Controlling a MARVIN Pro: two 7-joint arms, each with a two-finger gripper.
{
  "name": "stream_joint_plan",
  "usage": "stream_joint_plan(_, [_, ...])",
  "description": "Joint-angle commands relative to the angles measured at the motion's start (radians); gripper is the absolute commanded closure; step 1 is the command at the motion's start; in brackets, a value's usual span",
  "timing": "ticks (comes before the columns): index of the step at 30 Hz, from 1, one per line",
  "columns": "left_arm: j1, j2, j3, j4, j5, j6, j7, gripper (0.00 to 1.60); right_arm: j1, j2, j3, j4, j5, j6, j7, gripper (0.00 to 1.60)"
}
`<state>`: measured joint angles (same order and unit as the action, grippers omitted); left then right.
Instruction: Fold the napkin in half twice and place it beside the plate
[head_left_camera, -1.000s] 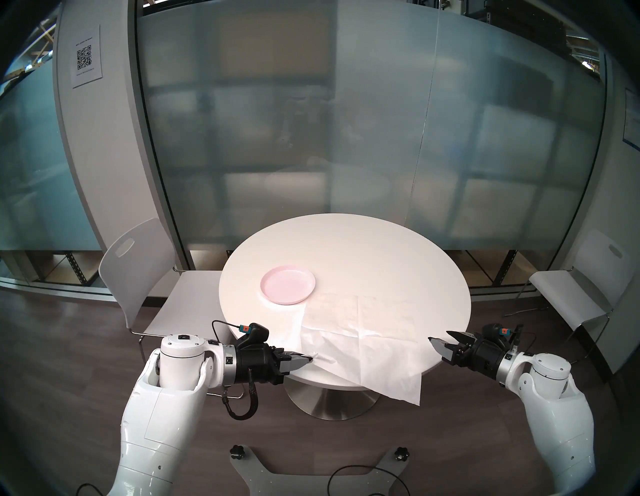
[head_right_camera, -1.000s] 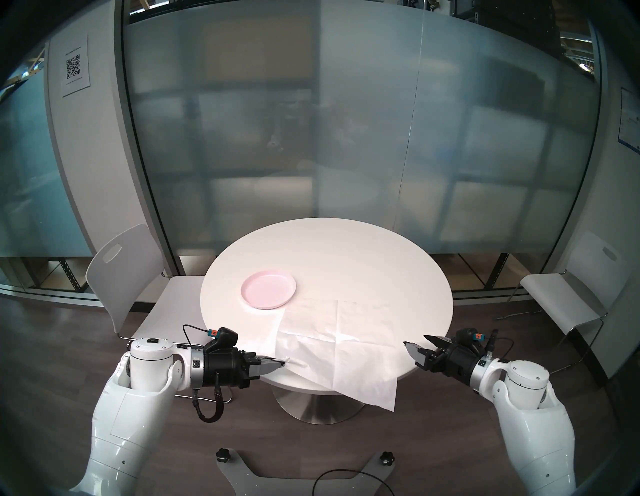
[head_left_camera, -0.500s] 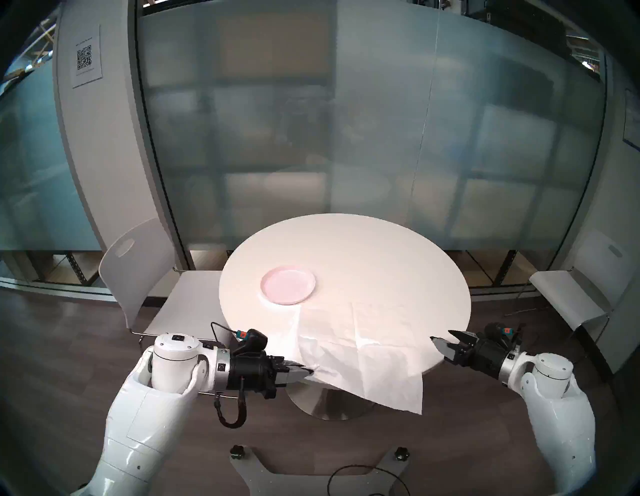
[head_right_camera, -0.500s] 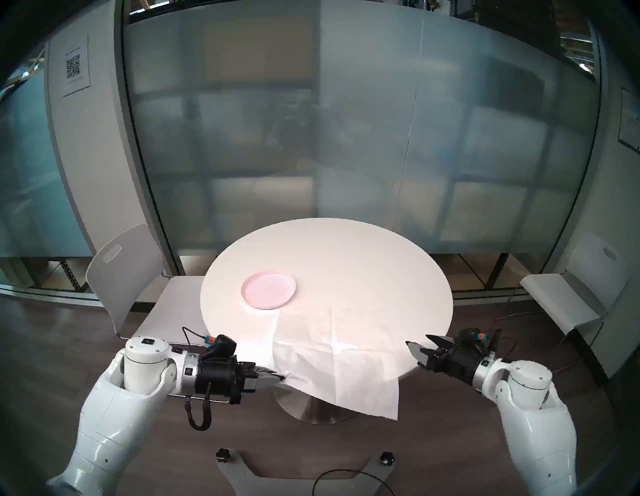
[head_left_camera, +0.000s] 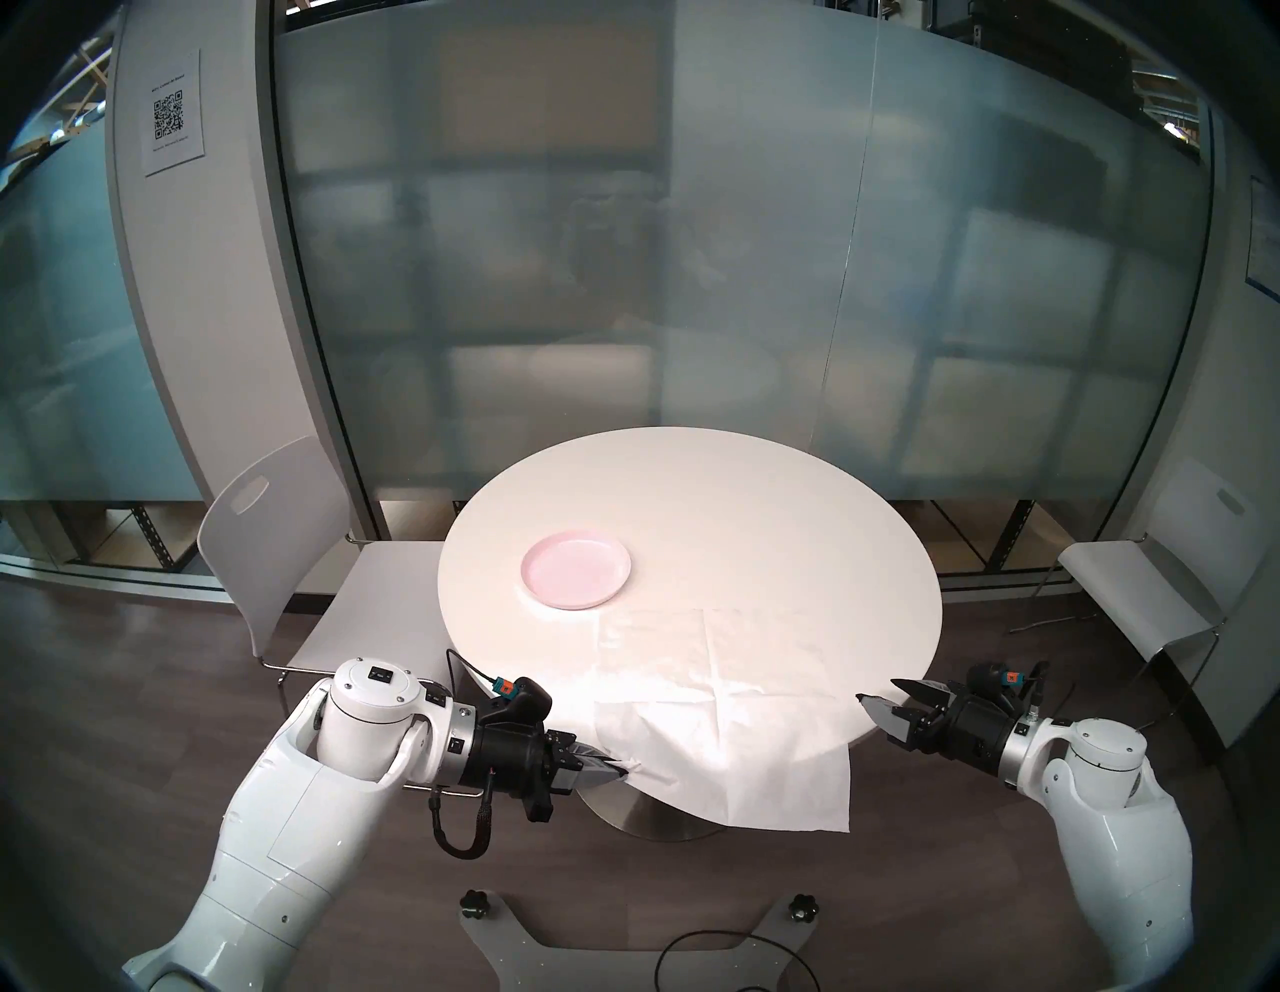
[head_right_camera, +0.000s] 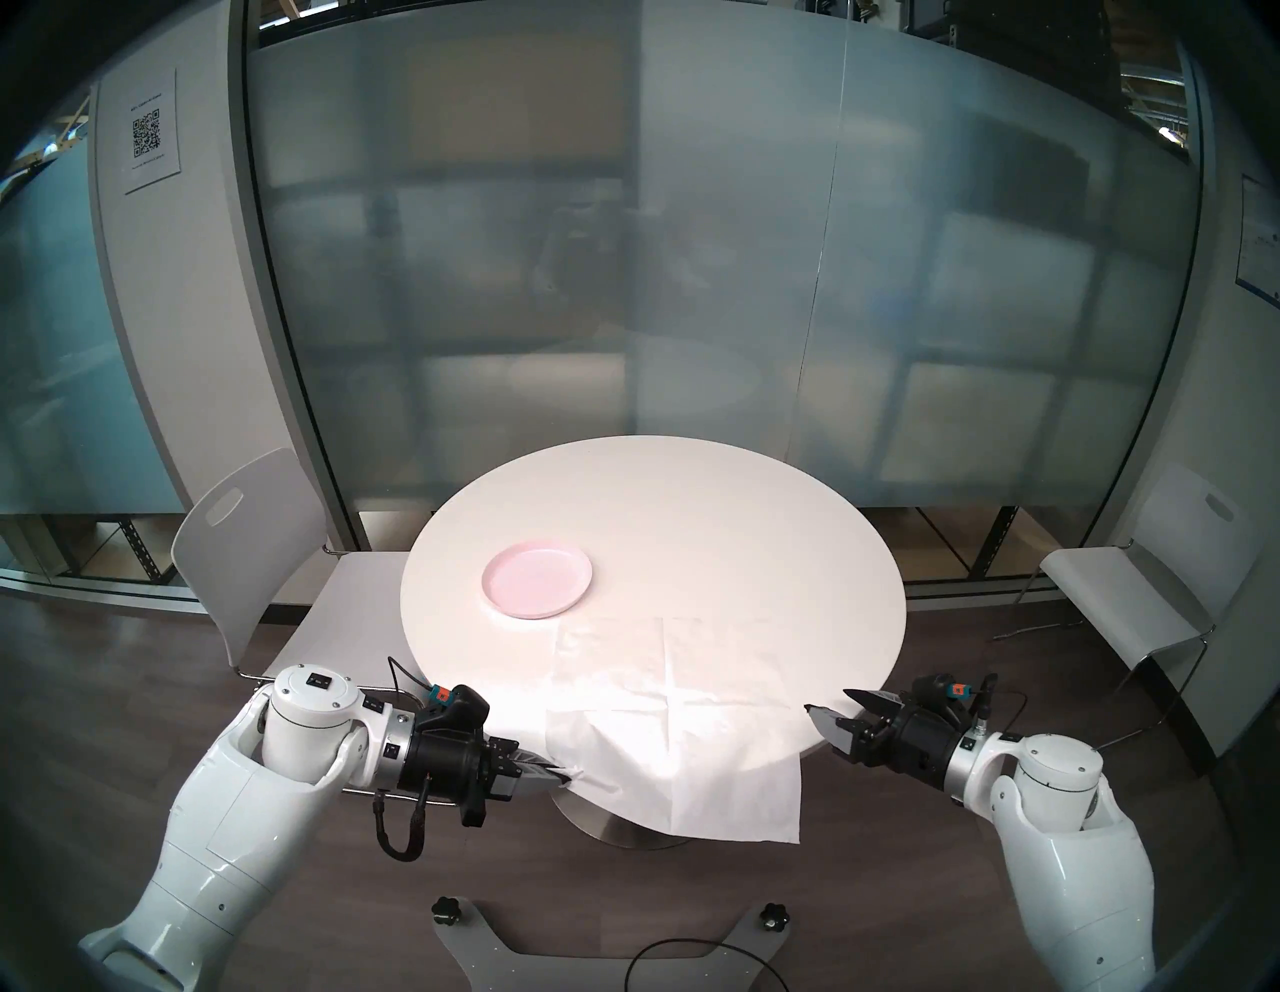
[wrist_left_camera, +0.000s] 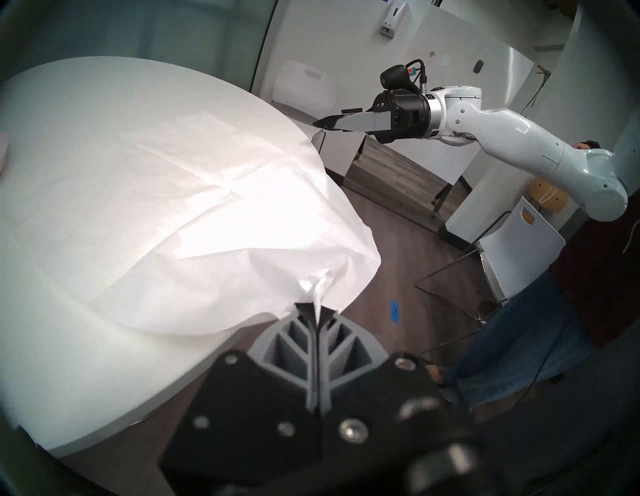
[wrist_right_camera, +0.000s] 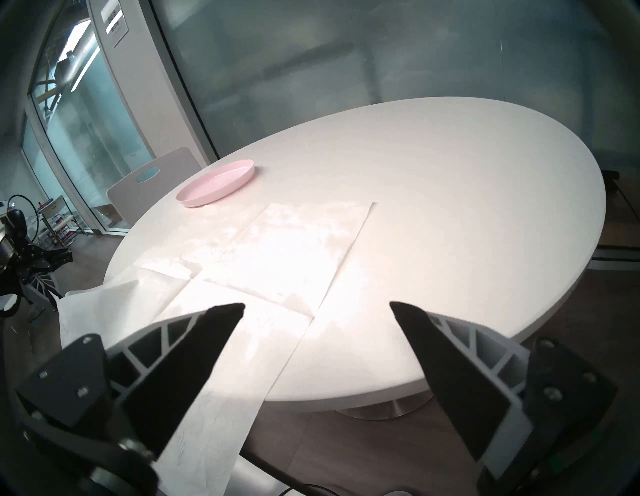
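Note:
The white napkin (head_left_camera: 720, 700) (head_right_camera: 675, 713) (wrist_right_camera: 277, 263) lies unfolded on the near part of the round table (head_left_camera: 727, 499), its near half hanging over the edge. My left gripper (head_left_camera: 623, 767) (head_right_camera: 564, 777) (wrist_left_camera: 316, 308) is shut on the napkin's near left corner, just off the table's rim. The pink plate (head_left_camera: 576, 569) (head_right_camera: 537, 579) (wrist_right_camera: 216, 186) sits beyond the napkin's far left corner, close to it. My right gripper (head_left_camera: 883, 691) (head_right_camera: 831, 700) (wrist_right_camera: 317, 308) hangs open at the table's right edge, beside the napkin's right side, holding nothing.
A white chair (head_left_camera: 291, 554) stands left of the table and another (head_left_camera: 1150, 589) to the right. A frosted glass wall (head_left_camera: 692, 277) runs behind. A person in jeans (wrist_left_camera: 519, 339) stands near the right arm in the left wrist view.
My left gripper has drawn the napkin's corner toward me and a little lower, so the sheet slid nearer and more hangs over the edge. The right gripper has shifted only slightly.

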<state>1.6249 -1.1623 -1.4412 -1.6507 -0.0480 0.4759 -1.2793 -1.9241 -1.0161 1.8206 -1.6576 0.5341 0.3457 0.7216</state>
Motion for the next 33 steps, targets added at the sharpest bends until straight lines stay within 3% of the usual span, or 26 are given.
stream_joint_plan(1, [-0.031, -0.007, -0.016, -0.042, -0.004, -0.023, 0.008, 1.59, 0.018, 0.003, -0.006, -0.017, 0.002, -0.005, 0.007, 0.0])
stream_joint_plan(8, [-0.011, 0.006, -0.013, -0.089, 0.013, -0.061, 0.009, 1.6, 0.039, -0.002, -0.033, -0.004, 0.002, -0.005, 0.009, 0.0])
stream_joint_plan(18, [0.001, 0.031, 0.01, -0.119, 0.046, -0.108, -0.002, 1.6, 0.128, 0.007, -0.134, 0.04, -0.029, -0.002, 0.018, 0.0])
stream_joint_plan(33, [-0.064, 0.031, 0.037, -0.101, 0.088, -0.14, -0.019, 1.6, 0.213, 0.009, -0.229, 0.107, -0.089, -0.002, 0.038, 0.0])
